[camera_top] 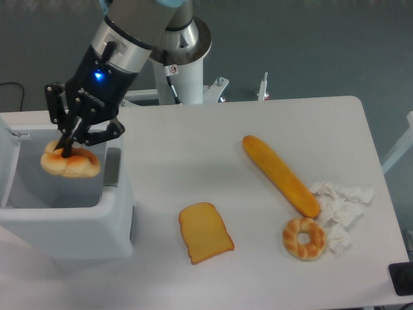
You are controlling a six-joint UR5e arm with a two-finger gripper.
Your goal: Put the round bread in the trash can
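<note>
The round bread (70, 164), a glossy orange-brown twisted bun, hangs in the air over the open mouth of the trash can (71, 229). My gripper (67, 150) is shut on the round bread from above, fingers pinching its top. The trash can is a white boxy bin at the left of the table, its lid (6, 155) tipped open to the left and a grey latch (113, 168) on its right side. The bun sits just inside the bin's right rim, above the hollow.
A square toast slice (205, 232) lies in front of the bin to the right. A long baguette (280, 174) lies diagonally at the right. A paler twisted ring (304, 238) rests beside crumpled white paper (342, 203) near the right edge.
</note>
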